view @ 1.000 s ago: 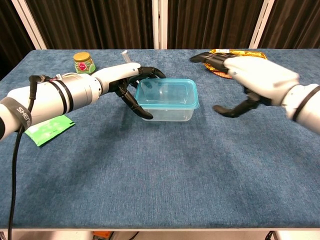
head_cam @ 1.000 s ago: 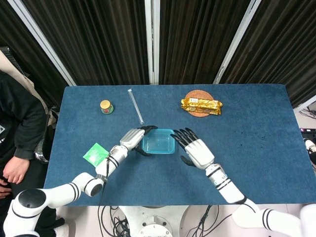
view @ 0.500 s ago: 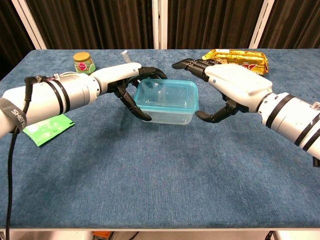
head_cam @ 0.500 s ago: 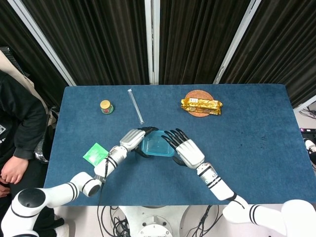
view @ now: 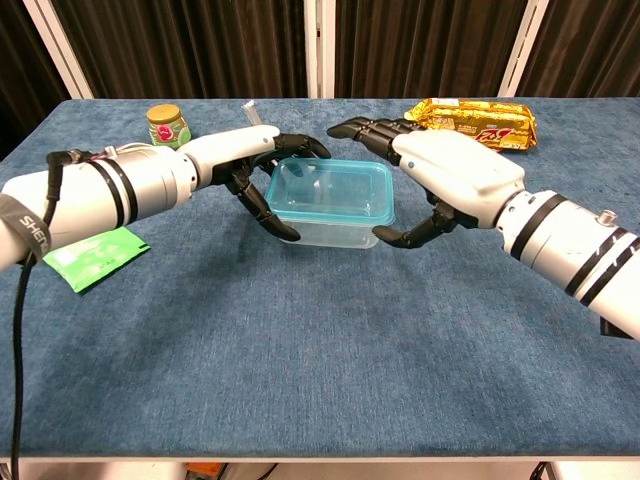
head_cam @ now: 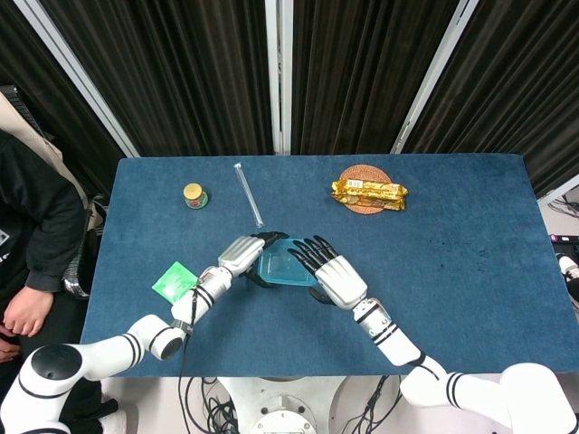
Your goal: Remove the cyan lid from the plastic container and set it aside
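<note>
A clear plastic container (view: 335,228) with a cyan lid (view: 330,188) stands mid-table, also seen from the head view as the container (head_cam: 282,264). My left hand (view: 240,160) grips its left end, thumb at the front corner and fingers curled round the back; the same hand (head_cam: 242,253) shows from above. My right hand (view: 455,175) reaches over the right end with fingers spread above the lid's back edge and thumb touching the front right corner. From above, the right hand (head_cam: 333,276) covers the container's right part.
A small jar (head_cam: 194,195) and a clear tube (head_cam: 248,193) lie at the back left. A gold snack pack (head_cam: 368,192) rests on a brown disc at the back right. A green packet (head_cam: 175,281) lies left. A person (head_cam: 27,226) sits past the table's left edge.
My right hand has moved left from clear of the container to its right end, fingers over the lid. The left hand has kept its hold.
</note>
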